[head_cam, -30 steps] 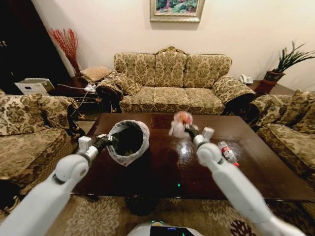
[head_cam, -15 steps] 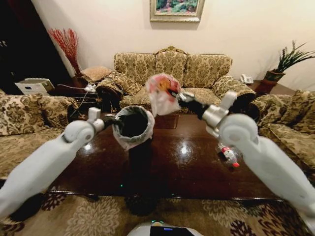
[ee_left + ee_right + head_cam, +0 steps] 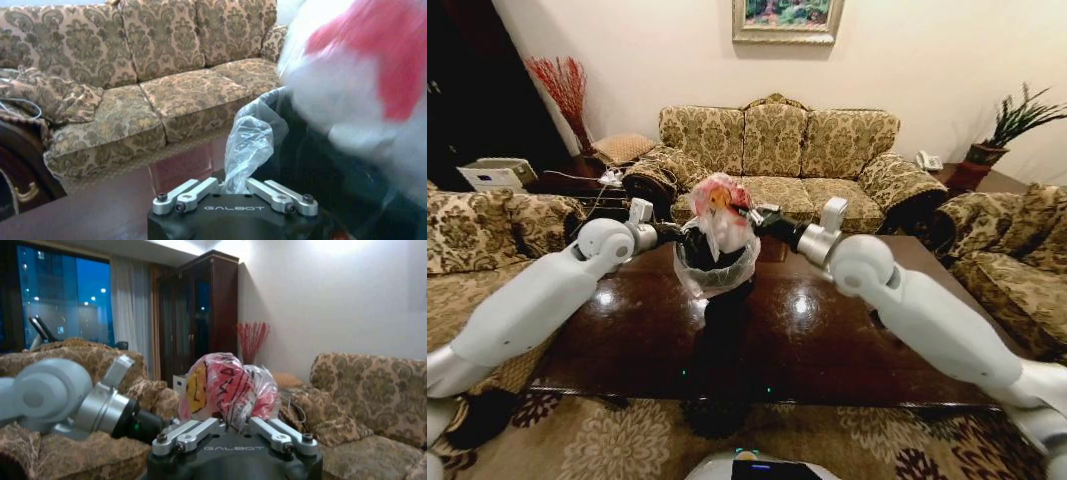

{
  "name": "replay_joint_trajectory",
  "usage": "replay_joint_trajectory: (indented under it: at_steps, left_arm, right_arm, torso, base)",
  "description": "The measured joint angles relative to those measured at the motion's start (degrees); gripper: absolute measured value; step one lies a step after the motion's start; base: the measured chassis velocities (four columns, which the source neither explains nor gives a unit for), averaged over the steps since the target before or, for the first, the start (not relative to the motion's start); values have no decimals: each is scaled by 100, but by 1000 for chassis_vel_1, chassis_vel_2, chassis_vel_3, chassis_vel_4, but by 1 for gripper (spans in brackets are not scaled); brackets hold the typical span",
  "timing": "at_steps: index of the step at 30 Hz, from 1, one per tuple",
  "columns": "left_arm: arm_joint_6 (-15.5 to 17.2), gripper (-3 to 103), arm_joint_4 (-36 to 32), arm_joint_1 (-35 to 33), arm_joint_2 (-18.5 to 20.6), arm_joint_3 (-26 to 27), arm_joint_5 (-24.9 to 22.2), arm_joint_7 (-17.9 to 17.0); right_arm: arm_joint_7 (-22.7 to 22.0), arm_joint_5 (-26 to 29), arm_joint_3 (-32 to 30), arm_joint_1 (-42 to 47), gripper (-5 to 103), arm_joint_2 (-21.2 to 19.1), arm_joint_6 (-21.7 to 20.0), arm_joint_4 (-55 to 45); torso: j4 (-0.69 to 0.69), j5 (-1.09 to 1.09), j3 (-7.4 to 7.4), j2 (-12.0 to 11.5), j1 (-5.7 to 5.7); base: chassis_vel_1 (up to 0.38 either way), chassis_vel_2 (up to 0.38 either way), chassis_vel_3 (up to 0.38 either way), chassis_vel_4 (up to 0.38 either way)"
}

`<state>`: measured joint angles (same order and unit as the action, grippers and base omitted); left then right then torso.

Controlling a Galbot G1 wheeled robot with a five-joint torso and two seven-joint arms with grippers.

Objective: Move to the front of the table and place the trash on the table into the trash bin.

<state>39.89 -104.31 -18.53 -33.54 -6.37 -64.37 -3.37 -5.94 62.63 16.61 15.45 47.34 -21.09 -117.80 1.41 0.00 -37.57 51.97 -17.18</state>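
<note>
Patterned sofas (image 3: 777, 160) ring the glossy dark table (image 3: 827, 330).

Warm indoor light; glare spots on table (image 3: 827, 320); edges fisheye-bent; bag bundle (image 3: 360, 85) motion-blurred.

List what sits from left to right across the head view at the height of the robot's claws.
Red twig bundle → left claw, pinching the liner of the trash bin → pink-white plastic bag bundle over the bin → right claw, gripping the bundle → potted plant.
</note>
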Motion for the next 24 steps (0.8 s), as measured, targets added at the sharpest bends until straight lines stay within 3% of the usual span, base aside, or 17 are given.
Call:
replay_joint_trajectory:
  at_steps: [1,3,10,12,22,24]
  left_arm:
    - [-6,1,-32,-36,-31,27,74,-1]
    - [-9,1,-51,-55,-51,42,101,-2]
    - [-15,1,-153,-150,-150,68,219,-48]
    - [-14,1,-156,-155,-147,76,221,-52]
    - [-23,1,-285,-174,-88,118,234,-154]
    - [-24,1,-292,-174,-85,118,234,-156]
  right_arm:
    - [-28,-21,21,32,13,17,16,-9]
    - [-45,-33,28,44,13,31,25,-11]
    - [-107,-113,23,12,45,44,85,6]
    - [-102,-113,12,13,45,21,85,1]
    - [12,-265,-222,356,88,-90,153,47]
    - [12,-266,-242,377,88,-89,155,47]
  torso:
    - [0,1,0,0,0]
    - [0,1,0,0,0]
    - [0,0,0,0,0]
    - [0,0,0,0,0]
    - [0,1,0,0,0]
    - [0,0,0,0,0]
  base:
    - [0,0,0,0]
    - [0,0,0,0]
    - [0,0,0,0]
    - [0,0,0,0]
    - [0,0,0,0]
    - [0,0,0,0]
